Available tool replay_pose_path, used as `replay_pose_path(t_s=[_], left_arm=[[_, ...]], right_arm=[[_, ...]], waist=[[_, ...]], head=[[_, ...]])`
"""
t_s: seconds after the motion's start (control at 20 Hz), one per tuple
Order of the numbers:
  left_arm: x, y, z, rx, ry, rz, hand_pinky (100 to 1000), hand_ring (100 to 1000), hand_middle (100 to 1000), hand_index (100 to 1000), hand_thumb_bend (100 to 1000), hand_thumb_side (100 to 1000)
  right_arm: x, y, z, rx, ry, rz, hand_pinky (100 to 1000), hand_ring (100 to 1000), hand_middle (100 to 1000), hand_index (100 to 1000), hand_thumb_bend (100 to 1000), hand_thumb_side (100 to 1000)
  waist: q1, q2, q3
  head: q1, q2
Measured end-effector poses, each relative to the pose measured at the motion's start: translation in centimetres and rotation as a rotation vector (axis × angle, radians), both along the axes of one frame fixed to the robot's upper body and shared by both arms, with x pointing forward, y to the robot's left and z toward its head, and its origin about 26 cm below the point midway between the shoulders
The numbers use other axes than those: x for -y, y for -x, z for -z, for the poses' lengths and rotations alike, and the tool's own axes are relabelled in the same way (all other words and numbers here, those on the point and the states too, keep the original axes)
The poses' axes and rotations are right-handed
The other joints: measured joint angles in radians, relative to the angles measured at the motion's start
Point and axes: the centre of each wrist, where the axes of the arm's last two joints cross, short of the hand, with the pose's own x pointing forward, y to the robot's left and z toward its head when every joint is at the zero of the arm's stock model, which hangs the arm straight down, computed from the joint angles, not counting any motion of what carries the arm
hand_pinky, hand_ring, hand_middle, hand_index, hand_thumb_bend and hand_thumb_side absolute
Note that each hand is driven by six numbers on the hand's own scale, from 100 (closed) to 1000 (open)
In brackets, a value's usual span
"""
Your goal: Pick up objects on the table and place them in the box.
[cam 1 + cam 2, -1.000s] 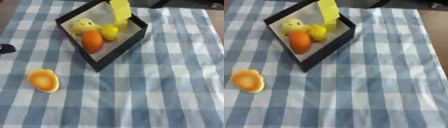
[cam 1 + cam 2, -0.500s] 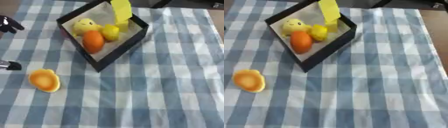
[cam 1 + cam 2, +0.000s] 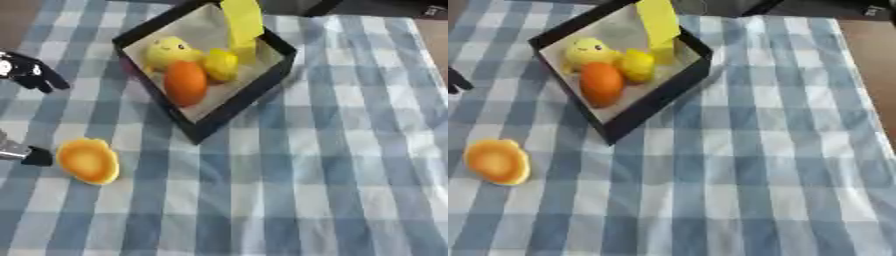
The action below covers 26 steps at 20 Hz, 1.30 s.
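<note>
The left hand reaches in from the desk's left edge, fingers spread and holding nothing, one black fingertip just beside the orange-yellow object lying on the blue checked cloth. The black box, well apart from that object, holds a yellow duck, an orange, a small yellow piece and a tall yellow block.

Matt checked cloth tablecloth; matt black box, pale papery lining.

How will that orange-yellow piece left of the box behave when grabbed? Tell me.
The orange-yellow piece looks shallow and rounded, so it may rock or slide on the checked cloth. It looks smooth, so perhaps slippery. The left hand is near.
</note>
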Motion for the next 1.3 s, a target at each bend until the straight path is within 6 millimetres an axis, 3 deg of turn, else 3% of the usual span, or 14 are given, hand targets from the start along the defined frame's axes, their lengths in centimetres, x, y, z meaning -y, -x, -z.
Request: replay_pose_path(t_s=[1.3], left_arm=[[2.0,-1.7,2.8,-0.104,-0.071,0.028,831,781,780,846,576,374]], right_arm=[[0.1,0.1,0.7,-0.025,-0.001,0.011,846,788,732,817,242,489]], waist=[[0.000,0.000,-0.003]], head=[[0.017,0.000]])
